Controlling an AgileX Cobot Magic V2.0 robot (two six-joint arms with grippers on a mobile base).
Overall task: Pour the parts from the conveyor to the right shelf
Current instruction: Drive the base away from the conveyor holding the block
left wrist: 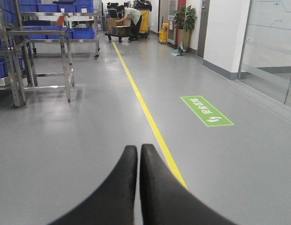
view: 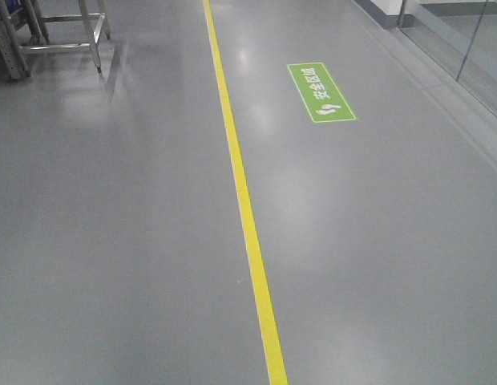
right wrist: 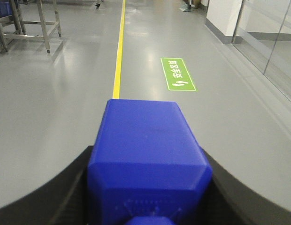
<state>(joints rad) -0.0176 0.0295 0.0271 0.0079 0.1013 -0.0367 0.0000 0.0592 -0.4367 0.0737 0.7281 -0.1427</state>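
My right gripper is shut on a bright-blue plastic part, which fills the lower middle of the right wrist view; the black fingers press on both its sides. The jaws of my left gripper are shut together with nothing between them, held above the grey floor. The conveyor is out of view. Steel racks with blue bins stand far off at the left in the left wrist view; I cannot tell which one is the right shelf.
A yellow line runs along the smooth grey floor, with a green floor sign to its right. An open steel frame stands left. Glass wall on the right. A person bends over a cart far ahead.
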